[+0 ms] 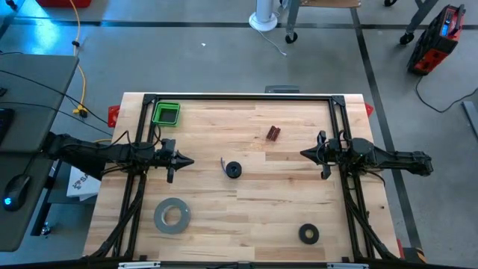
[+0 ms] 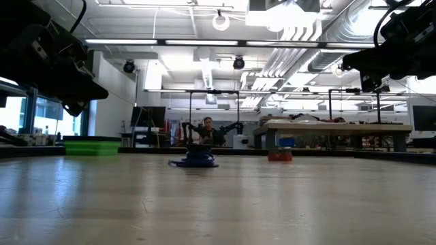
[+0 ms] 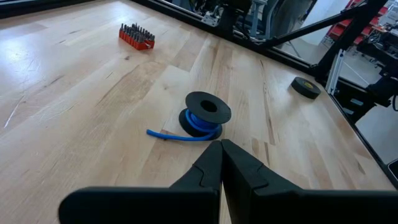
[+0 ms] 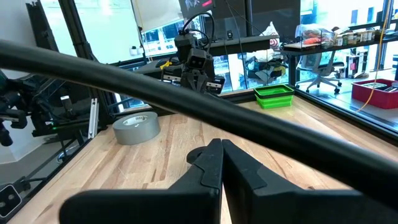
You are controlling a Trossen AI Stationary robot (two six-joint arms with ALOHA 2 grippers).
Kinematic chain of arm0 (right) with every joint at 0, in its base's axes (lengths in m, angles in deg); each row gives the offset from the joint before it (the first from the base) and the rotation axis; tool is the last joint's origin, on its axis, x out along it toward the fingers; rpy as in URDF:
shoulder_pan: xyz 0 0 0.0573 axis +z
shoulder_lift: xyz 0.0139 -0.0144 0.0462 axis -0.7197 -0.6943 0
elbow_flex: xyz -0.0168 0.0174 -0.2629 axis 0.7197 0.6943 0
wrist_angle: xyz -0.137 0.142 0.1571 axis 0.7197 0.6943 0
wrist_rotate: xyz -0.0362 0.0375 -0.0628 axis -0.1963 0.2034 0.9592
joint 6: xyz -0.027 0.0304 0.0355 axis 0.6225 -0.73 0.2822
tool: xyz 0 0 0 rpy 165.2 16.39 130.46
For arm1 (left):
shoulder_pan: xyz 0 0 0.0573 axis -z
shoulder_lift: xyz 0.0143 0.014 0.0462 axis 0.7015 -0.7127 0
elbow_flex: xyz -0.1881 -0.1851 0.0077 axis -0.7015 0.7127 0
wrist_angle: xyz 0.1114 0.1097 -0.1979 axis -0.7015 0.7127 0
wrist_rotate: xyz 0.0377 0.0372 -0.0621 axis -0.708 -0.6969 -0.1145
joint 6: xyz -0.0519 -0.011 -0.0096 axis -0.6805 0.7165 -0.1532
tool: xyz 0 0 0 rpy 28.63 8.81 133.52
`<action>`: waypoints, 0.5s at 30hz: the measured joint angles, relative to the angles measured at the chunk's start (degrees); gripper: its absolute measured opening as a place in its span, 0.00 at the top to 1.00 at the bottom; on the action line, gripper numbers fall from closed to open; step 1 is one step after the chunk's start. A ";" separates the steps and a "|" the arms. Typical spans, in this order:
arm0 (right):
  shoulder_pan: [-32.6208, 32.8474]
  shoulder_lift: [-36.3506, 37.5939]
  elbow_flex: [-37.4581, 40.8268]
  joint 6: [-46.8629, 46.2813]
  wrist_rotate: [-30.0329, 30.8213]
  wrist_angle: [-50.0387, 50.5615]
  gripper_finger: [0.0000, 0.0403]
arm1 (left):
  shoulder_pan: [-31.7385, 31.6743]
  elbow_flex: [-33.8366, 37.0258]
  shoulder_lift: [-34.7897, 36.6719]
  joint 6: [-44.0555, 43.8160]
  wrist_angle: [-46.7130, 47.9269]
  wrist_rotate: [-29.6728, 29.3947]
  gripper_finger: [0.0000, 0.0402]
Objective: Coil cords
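Blue cord (image 3: 198, 124) on black spool (image 3: 208, 107); green bin (image 1: 166, 113); grey tape roll (image 1: 172, 215).

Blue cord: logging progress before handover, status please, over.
Left end effector shut, empty, left of spool. Right end effector shut, empty, at right. Blue cord wound on black spool, short tail loose on table. Nothing blocking.

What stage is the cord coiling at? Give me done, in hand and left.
Done: the blue cable sits mostly wound on its black spool mid-table.
In hand: nothing. The left gripper and right gripper hover either side of it, jaws shut, touching nothing.
Left: one short blue tail lies loose on the wooden table, not yet tucked in.
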 joint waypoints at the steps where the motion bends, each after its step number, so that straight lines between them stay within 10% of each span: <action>1: 0.00 0.02 -0.01 0.00 0.00 0.01 1.00 | 0.00 0.00 0.02 0.00 0.02 0.00 1.00; 9: -0.01 -0.02 -0.01 -2.72 2.36 -2.87 1.00 | 0.02 0.00 0.00 0.00 0.02 0.02 1.00; 15: -0.02 -0.01 0.00 -15.65 21.83 -35.29 1.00 | 0.01 0.00 0.01 0.00 0.00 0.01 1.00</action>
